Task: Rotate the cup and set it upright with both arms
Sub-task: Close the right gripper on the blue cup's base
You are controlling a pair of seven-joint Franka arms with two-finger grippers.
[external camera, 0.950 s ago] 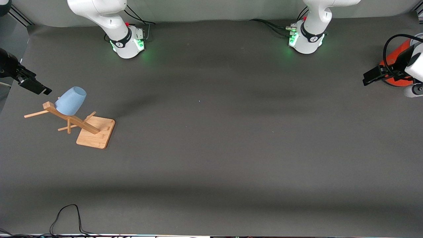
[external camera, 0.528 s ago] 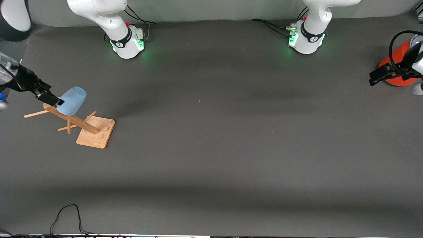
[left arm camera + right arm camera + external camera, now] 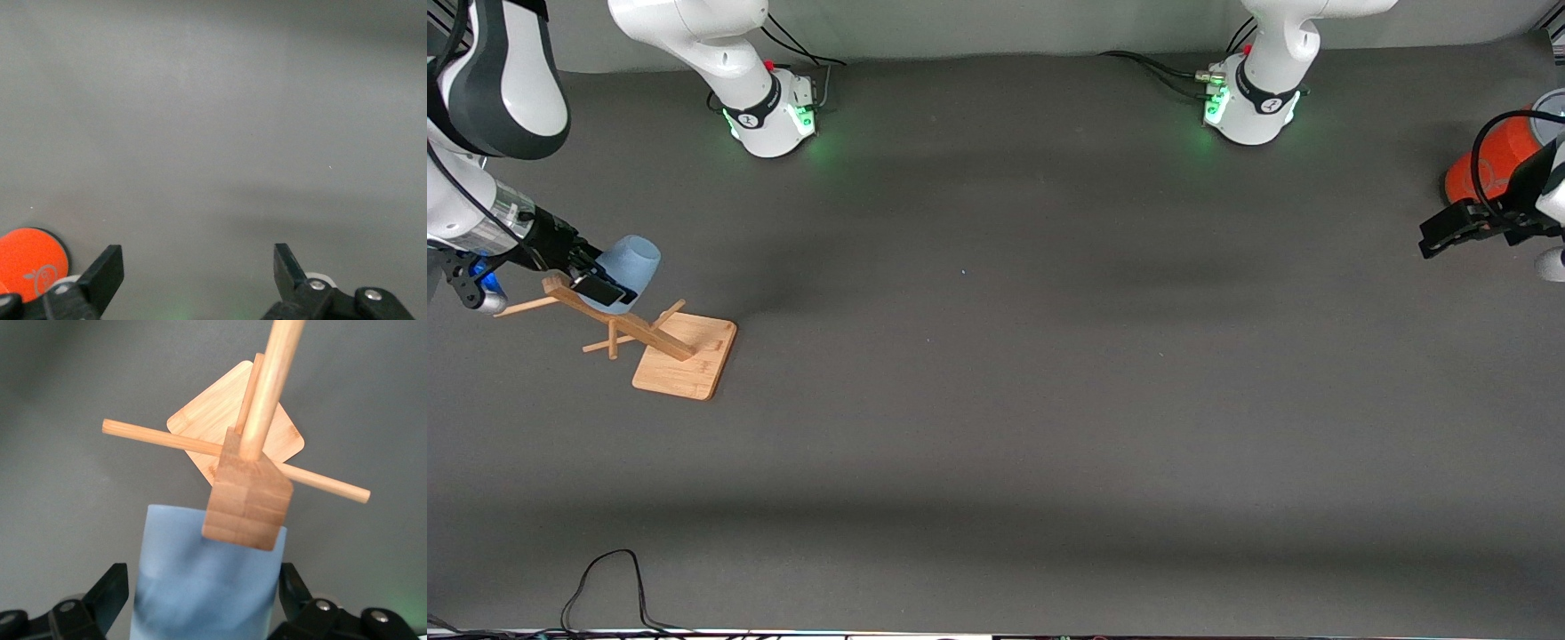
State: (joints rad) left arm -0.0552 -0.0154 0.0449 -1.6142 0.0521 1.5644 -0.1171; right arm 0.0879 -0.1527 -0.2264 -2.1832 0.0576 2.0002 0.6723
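Observation:
The pale-blue cup (image 3: 631, 262) hangs mouth-down and tilted on a peg of a wooden rack (image 3: 640, 329) at the right arm's end of the table. My right gripper (image 3: 605, 280) is open, with one finger on each side of the cup's wall. In the right wrist view the cup (image 3: 207, 587) fills the space between the fingers (image 3: 110, 593), and the rack's post top (image 3: 248, 500) overlaps its rim edge. My left gripper (image 3: 1449, 227) is open and empty, waiting at the left arm's end; the left wrist view (image 3: 198, 270) shows only bare mat between its fingers.
An orange-red cylinder (image 3: 1489, 160) stands beside the left gripper, also in the left wrist view (image 3: 30, 260). The rack's square wooden base (image 3: 689, 360) lies nearer the front camera than the cup. A black cable (image 3: 605, 578) loops at the table's front edge.
My right gripper has moved in from the table's end to the cup and now straddles it. My left gripper has shifted slightly away from the table's middle.

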